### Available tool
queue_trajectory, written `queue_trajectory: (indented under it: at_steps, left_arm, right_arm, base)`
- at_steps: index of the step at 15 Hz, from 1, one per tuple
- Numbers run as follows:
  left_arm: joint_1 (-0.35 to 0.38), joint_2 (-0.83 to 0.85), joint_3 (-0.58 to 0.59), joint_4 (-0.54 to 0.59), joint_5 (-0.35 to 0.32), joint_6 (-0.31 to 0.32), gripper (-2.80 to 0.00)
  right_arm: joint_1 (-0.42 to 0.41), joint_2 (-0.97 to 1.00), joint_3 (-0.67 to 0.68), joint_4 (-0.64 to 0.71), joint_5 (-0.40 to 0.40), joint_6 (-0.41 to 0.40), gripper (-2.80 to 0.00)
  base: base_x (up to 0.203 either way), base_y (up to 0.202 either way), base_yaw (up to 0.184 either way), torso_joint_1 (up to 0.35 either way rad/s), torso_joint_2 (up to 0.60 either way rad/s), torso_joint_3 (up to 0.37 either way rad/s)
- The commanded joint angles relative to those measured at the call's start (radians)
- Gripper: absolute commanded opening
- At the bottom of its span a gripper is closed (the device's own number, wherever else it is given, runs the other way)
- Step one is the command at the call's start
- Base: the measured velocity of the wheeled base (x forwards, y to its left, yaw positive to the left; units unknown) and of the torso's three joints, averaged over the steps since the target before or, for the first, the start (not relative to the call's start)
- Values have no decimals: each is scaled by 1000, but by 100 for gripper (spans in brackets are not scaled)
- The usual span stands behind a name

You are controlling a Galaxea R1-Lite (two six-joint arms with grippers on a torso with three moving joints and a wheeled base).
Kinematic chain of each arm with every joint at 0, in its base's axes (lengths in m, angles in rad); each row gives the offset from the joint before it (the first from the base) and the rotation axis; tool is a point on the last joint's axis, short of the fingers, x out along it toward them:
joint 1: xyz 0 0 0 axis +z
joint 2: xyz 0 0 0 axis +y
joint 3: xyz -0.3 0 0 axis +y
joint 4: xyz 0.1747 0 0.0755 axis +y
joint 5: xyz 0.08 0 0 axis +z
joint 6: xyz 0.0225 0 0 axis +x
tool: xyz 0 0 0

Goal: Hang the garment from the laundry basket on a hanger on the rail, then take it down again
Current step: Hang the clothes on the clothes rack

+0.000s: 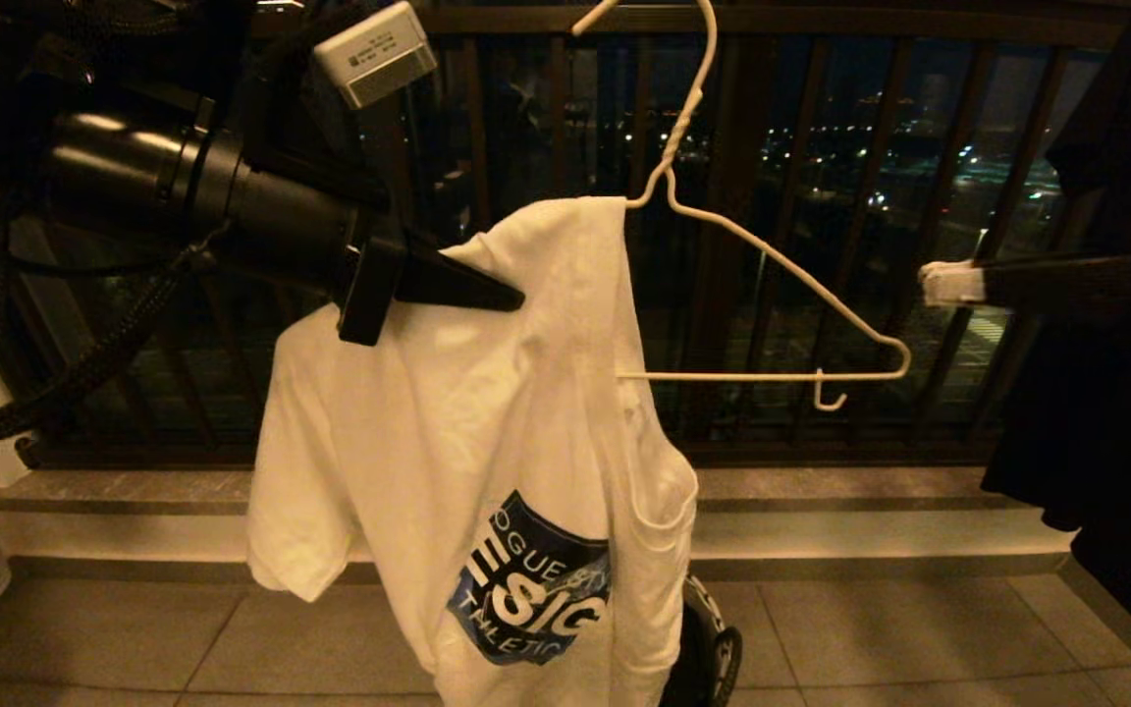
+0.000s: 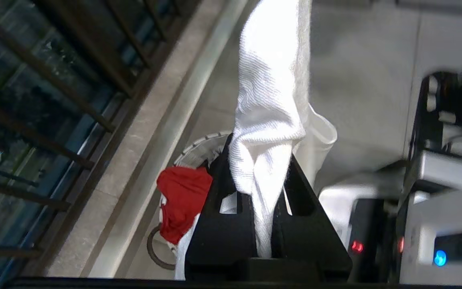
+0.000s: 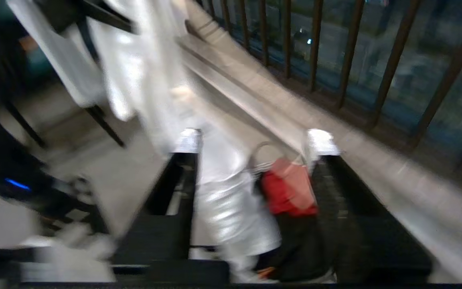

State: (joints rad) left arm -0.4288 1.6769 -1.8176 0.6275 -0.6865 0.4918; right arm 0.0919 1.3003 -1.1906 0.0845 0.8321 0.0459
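Left hand (image 1: 511,298) gripping vertical garment (image 1: 487,471)

place: home balcony at night | signs: dark railing (image 1: 723,226) with city lights beyond, tiled floor (image 1: 899,638), stone ledge (image 1: 821,486), laundry basket (image 2: 199,150) holding red cloth (image 2: 183,200), hanger (image 1: 772,265) with T-shirt (image 1: 448,442)

The white T-shirt (image 1: 448,442), its dark blue chest print facing the near side, is hanging from the left arm of the thin white wire hanger (image 1: 772,295), bunched and draping down. The hanger's right arm is showing bare. The white woven basket (image 2: 199,150) is sitting on the floor below, behind the shirt.
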Motion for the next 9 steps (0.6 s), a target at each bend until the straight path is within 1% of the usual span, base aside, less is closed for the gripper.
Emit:
queue_trajectory:
  at_steps: [1, 2, 3, 4, 6, 8, 9]
  left_arm:
    - [11, -18, 13, -3, -4, -16, -280]
    - [29, -29, 27, -6, -4, -25, -280]
    - [37, -35, 30, -6, -4, -29, -280]
    - [48, -40, 29, -6, -4, -31, -280]
    - [56, -44, 21, -8, -4, -35, -280]
    - [61, -59, 20, -8, -5, -35, -280]
    - [61, -62, 21, -8, -5, -35, -280]
  right_arm:
    - [9, -123, -51, 190, -27, 124, -280]
    - [11, -133, -49, 262, -66, 146, -280]
    - [14, -130, -32, 304, -89, 151, -280]
    - [40, -116, -30, 325, -94, 151, -280]
    - [134, -64, -30, 363, -126, 151, -280]
    - [271, 20, -14, 372, -211, 156, -280]
    - [325, 67, -3, 363, -250, 163, -280]
  base:
    - [0, 0, 0, 0, 0, 0]
    - [0, 0, 0, 0, 0, 0]
    - [0, 0, 0, 0, 0, 0]
    - [0, 0, 0, 0, 0, 0]
    - [0, 0, 0, 0, 0, 0]
    - [0, 0, 0, 0, 0, 0]
    - [0, 0, 0, 0, 0, 0]
